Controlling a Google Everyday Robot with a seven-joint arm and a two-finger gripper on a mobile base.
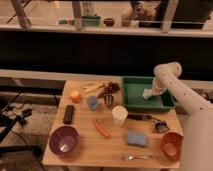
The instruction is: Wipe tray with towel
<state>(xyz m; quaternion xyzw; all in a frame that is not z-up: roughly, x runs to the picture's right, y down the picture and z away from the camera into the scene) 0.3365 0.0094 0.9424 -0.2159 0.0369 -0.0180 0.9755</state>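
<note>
My claw sits low inside the tray, toward its right end, clamped shut on the towel, which appears to rest on the tray's floor. To wipe well, I judge I should hold the wad pressed flat, sweep in overlapping passes toward the tray's bare left end, and stop short of its low walls. Too hard a push could slide the tray into the cup, which stands on the worktop just off its near-left corner.
</note>
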